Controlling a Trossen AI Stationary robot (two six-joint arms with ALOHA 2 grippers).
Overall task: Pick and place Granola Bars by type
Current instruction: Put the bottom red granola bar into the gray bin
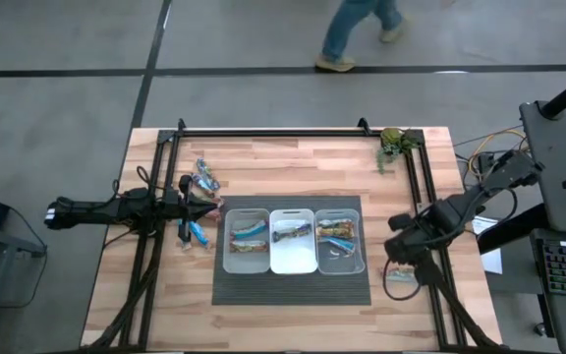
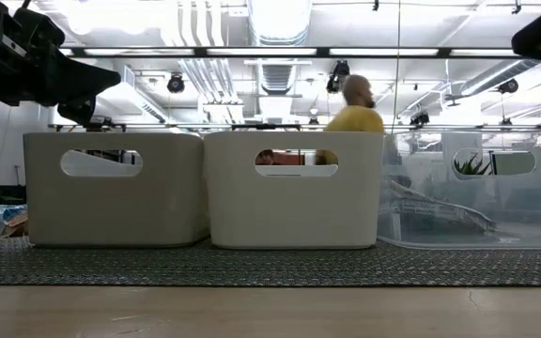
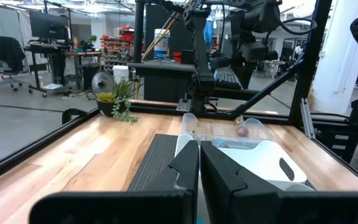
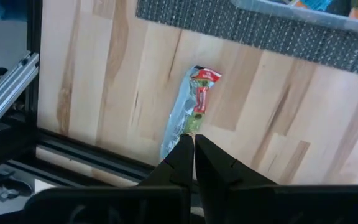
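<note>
The left gripper hangs with jaws pressed together, holding nothing, just left of the three bins, among loose granola bars on the counter. The right gripper has its jaws pressed together too, right above a silvery bar with red marks lying on bare wood near the counter's right edge. More bars lie inside all three bins, which stand on a dark mat.
</note>
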